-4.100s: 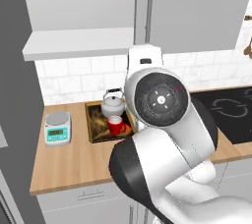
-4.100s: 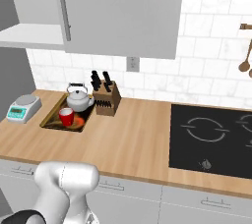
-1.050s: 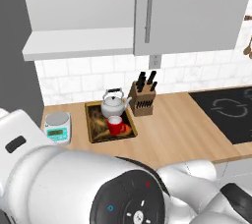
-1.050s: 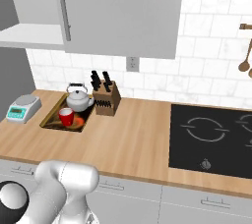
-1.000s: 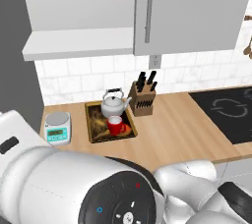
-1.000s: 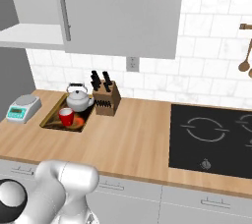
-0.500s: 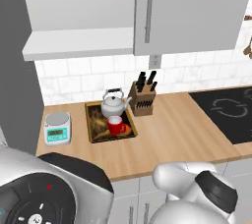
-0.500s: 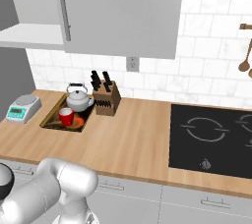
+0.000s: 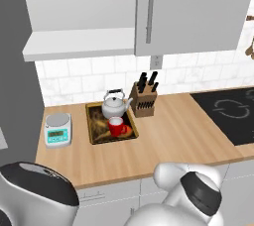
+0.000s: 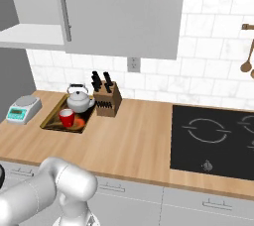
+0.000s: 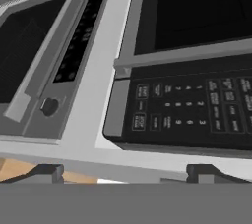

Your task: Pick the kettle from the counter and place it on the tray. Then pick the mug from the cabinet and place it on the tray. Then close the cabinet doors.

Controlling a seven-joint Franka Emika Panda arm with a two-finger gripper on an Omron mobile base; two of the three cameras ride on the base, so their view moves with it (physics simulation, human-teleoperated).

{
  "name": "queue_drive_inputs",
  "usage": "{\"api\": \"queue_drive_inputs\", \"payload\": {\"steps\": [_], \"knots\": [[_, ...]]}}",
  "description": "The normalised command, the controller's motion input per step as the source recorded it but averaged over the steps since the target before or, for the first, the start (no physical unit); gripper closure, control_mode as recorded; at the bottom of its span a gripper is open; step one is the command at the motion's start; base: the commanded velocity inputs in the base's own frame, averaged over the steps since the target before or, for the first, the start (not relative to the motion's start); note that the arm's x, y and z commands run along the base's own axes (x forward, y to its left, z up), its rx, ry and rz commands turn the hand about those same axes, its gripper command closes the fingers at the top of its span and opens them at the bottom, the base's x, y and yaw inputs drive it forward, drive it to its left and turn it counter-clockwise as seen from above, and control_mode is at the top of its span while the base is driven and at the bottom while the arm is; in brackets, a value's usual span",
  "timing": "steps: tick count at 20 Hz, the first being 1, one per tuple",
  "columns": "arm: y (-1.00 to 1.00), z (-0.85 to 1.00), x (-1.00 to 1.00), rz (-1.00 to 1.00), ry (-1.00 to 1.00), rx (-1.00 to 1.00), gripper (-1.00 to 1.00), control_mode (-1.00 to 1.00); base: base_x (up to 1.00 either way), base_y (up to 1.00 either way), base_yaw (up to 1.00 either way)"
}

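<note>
Kettle (image 9: 115,105) and red mug (image 9: 116,126) both sit on the dark tray (image 9: 94,133) in the left base view. The silver kettle occupies the tray's far end, near the wall, and the mug stands just in front of it. The tray lies on the light wooden desk (image 9: 173,136). A white-and-teal kitchen scale (image 9: 57,129) sits to the tray's left, and a wooden knife block (image 9: 143,102) stands just right of the kettle. A black stovetop (image 9: 228,116) is set into the desk further right. Above, the grey cabinet door (image 9: 191,12) with its vertical bar handle (image 9: 149,11) is flat and shut. To its left a white shelf base (image 9: 79,42) juts out beneath the pale cabinet (image 9: 74,2). Rounded white arm segments fill the lower edge.

In the right base view, the kettle (image 10: 79,100) and mug (image 10: 66,118) again rest on the tray (image 10: 52,117), the scale (image 10: 22,108) to its left and the knife block (image 10: 106,99) to its right. The cabinet door (image 10: 124,12) covers the upper middle. The stovetop (image 10: 213,141) lies at right, and wooden utensils (image 10: 248,51) hang on the tiled wall.

In the hand view, the gripper (image 11: 125,171) shows two dark fingertips (image 11: 47,172) spread wide apart with nothing between them. Beyond them is a dark appliance panel with a numbered keypad (image 11: 189,112), and a grey panel with a round knob (image 11: 49,106) at left.
</note>
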Motion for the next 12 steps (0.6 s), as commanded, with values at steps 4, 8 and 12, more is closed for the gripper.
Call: {"api": "queue_drive_inputs", "payload": {"steps": [4,8,12], "knots": [[0.16,-0.07,0.41,-0.1,0.0,0.11,-1.0,-1.0,0.0,0.0,0.0],[0.13,-0.17,0.19,-0.09,0.0,0.01,-1.0,-1.0,0.0,0.0,0.0],[0.05,-0.16,0.24,-0.11,0.0,0.0,-1.0,-1.0,0.0,0.0,0.0]]}}
